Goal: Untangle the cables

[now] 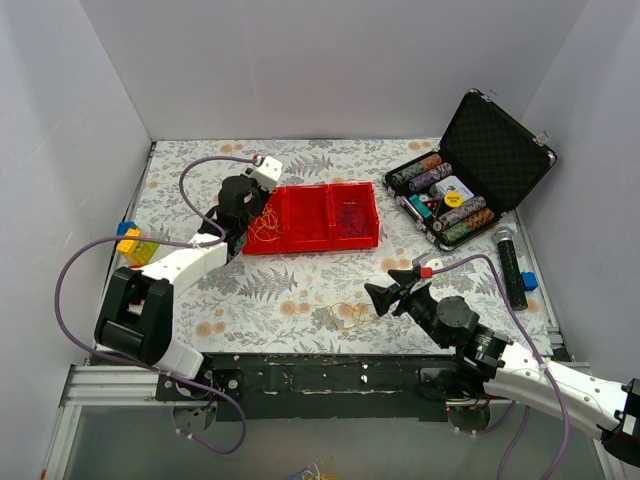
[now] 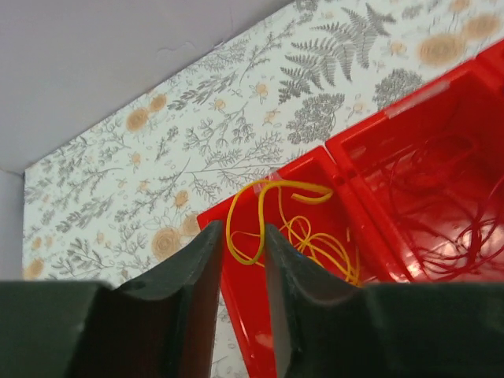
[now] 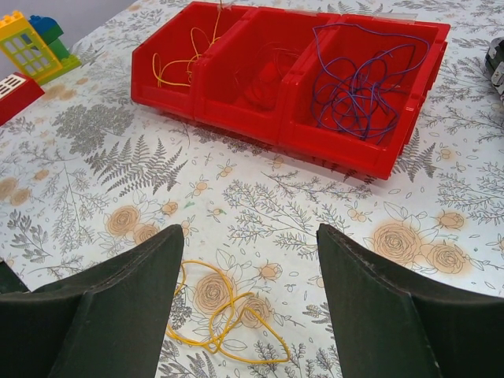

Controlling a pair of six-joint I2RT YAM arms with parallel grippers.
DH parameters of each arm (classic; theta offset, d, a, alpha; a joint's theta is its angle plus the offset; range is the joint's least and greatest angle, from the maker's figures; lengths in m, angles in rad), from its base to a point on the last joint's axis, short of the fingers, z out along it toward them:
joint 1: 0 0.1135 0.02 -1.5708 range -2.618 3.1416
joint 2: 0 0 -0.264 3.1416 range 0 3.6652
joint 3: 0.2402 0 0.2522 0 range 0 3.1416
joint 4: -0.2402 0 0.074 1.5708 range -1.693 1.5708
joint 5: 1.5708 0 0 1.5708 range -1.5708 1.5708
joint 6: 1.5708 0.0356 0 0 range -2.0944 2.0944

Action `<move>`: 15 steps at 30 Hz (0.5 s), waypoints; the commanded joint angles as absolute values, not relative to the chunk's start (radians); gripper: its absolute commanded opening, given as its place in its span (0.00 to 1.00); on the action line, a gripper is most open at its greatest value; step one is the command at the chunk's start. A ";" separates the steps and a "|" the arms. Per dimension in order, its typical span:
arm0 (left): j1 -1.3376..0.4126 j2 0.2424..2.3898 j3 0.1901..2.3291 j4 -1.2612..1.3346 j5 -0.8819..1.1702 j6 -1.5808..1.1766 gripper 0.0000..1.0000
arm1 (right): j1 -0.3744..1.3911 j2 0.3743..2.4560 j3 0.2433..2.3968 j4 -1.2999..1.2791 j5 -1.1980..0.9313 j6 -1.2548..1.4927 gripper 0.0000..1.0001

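A red three-compartment bin (image 1: 312,238) stands mid-table. It holds yellow cables (image 3: 185,59) in its left compartment, red cables (image 3: 264,75) in the middle one and purple-blue cables (image 3: 362,83) in the right one. My left gripper (image 2: 242,236) hovers over the left compartment with its jaws a narrow gap apart. A loop of yellow cable (image 2: 252,220) shows in that gap, and the red cables (image 2: 441,197) lie to its right. My right gripper (image 3: 250,232) is wide open and empty, well above the table, to the right of a loose yellow cable (image 3: 224,315). That cable also shows in the top view (image 1: 350,315).
An open black case of poker chips (image 1: 470,180) stands at the back right. A black cylinder (image 1: 512,265) and a blue piece (image 1: 528,282) lie beside it. Toy bricks (image 1: 132,240) sit at the left edge and also show in the right wrist view (image 3: 31,43). White walls surround the table.
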State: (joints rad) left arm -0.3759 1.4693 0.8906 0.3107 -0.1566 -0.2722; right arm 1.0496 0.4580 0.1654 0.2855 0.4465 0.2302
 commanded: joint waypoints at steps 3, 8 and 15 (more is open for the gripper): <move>-0.374 1.444 0.930 0.193 -0.120 -0.259 0.53 | 1.052 0.462 0.206 0.298 0.471 0.241 0.77; -0.374 1.342 0.957 0.092 0.062 -0.230 0.78 | 1.052 0.479 0.204 0.272 0.474 0.261 0.78; -0.487 1.135 0.865 -0.119 0.500 -0.077 0.89 | 1.052 0.494 0.206 0.233 0.502 0.308 0.78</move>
State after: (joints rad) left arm -0.3889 1.2575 0.9051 0.0227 0.1978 -0.1848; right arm 1.0496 0.4946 0.1665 0.2382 0.4580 0.2699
